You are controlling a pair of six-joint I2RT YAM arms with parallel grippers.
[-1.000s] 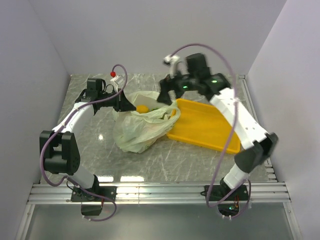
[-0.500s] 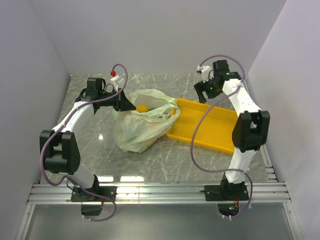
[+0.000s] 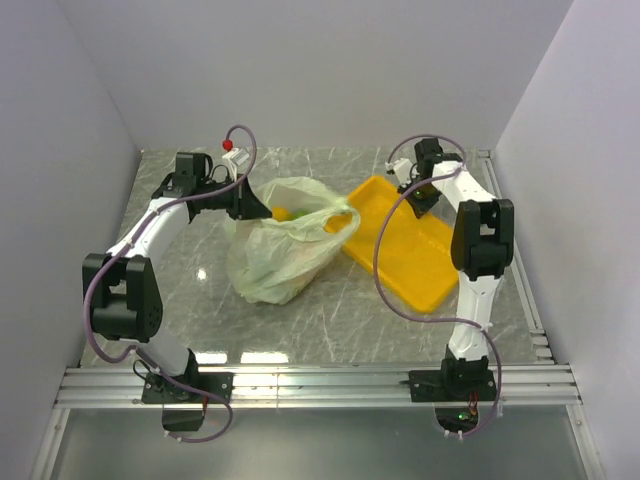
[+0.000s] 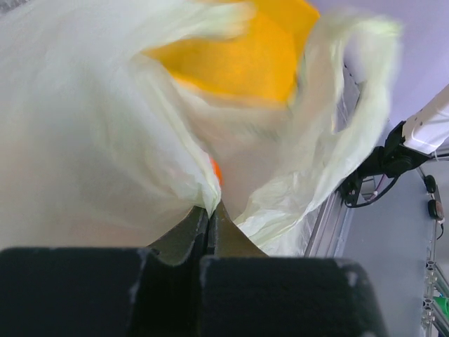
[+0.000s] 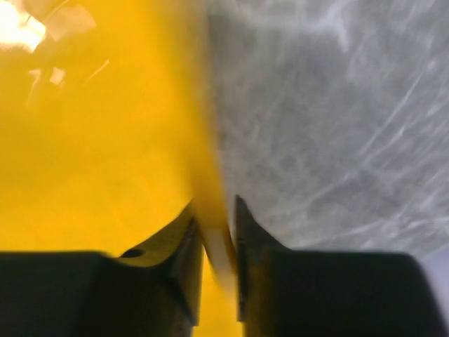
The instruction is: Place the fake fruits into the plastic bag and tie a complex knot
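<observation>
The pale-green plastic bag (image 3: 285, 255) lies mid-table with its mouth open toward the back. Inside the mouth show a yellow-orange fake fruit (image 3: 283, 213) and a green one (image 3: 299, 212). My left gripper (image 3: 262, 210) is shut on the bag's rim; in the left wrist view its tips (image 4: 209, 210) pinch the film (image 4: 91, 140), with a sliver of orange fruit (image 4: 216, 170) just behind. My right gripper (image 3: 414, 193) stands over the yellow tray's (image 3: 400, 250) far edge. In the right wrist view it (image 5: 214, 217) is closed on the tray's rim (image 5: 210, 196). No knot shows.
The tray (image 5: 91, 140) lies tilted to the right of the bag, one corner touching a bag handle (image 3: 338, 215). Marble tabletop (image 3: 200, 270) shows around the bag. White walls close in on three sides. A metal rail (image 3: 320, 385) runs along the near edge.
My right arm swung from above the bag's mouth back to the tray's far edge and closed on its rim. The tray has turned. The left gripper kept hold of the bag.
</observation>
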